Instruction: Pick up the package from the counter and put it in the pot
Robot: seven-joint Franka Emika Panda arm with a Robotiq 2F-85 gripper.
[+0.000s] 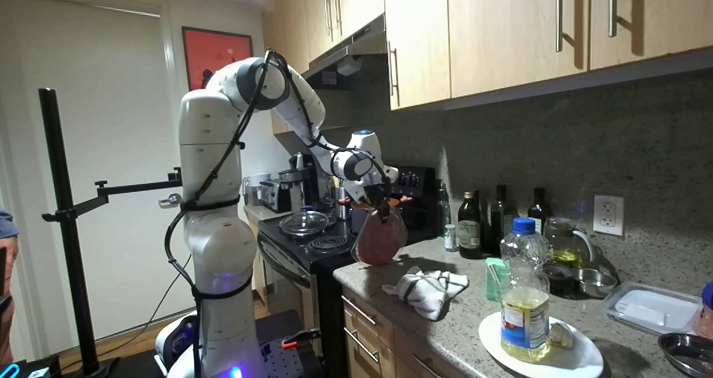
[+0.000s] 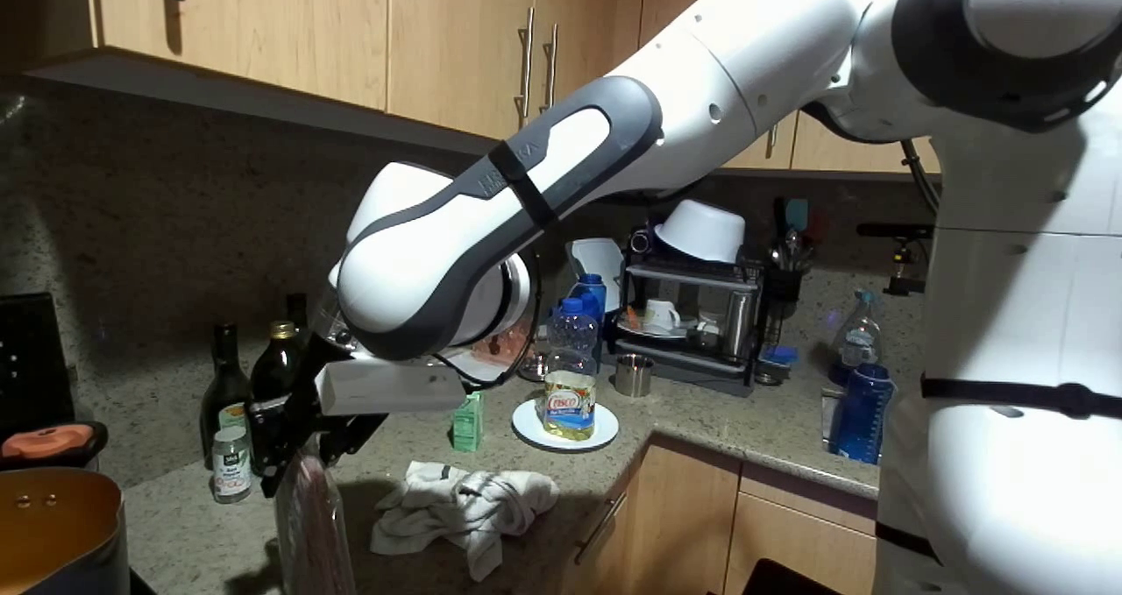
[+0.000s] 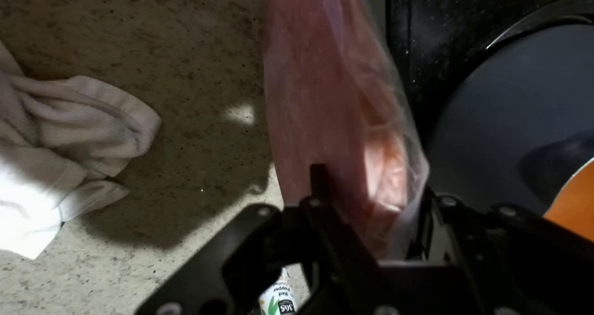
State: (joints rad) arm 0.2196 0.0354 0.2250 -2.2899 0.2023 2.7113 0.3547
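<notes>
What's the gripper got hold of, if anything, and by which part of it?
The package: the gripper has it by its upper edge, with the rest reaching down below.

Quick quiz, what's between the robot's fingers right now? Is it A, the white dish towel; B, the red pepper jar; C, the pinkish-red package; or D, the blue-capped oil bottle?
C, because the wrist view shows the pinkish-red package running down between the fingers, with one on either side of it.
</notes>
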